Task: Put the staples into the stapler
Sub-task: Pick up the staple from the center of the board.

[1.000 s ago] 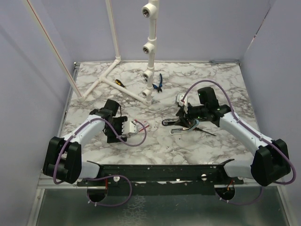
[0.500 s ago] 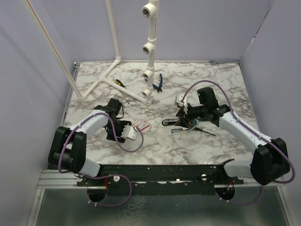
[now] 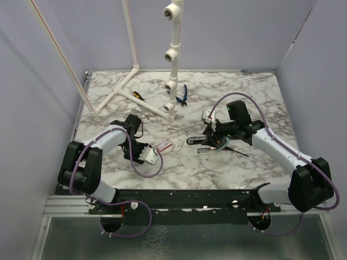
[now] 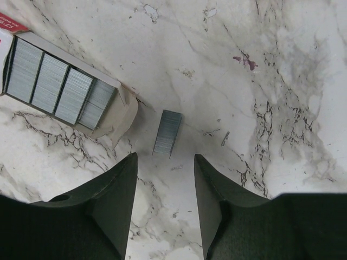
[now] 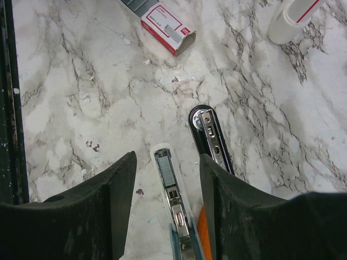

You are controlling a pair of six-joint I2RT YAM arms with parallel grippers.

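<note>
On the marble table (image 3: 179, 172), at the left, the left claw (image 4: 165, 162) is held low over the surface with its two dark fingers (image 4: 116, 200) spread partway apart and nothing gripped between them. Up and to the left of its fingertips in the left wrist view, the white staple box (image 4: 57, 89) with red marking is seen lying open and flat, several silvery strips packed side by side inside it. Just to the right of the box's torn flap, a single loose strip of staples (image 4: 167, 132) is seen lying flat on the marble, apart from the box and just ahead of the gap between the fingertips, touched by neither. Further right, the black stapler (image 5: 209, 138) is laid on the table with its metal inner plate facing up. Close beside it a pale bar (image 5: 171, 184) with an open metal channel is set, the two spreading slightly apart toward their far tips. Above them is held the right claw (image 5: 167, 160), which is half open and has hold of nothing. A sliver of orange (image 5: 201, 238), possibly a tool handle, is glimpsed between bar and stapler, too hidden to be identified.
</note>
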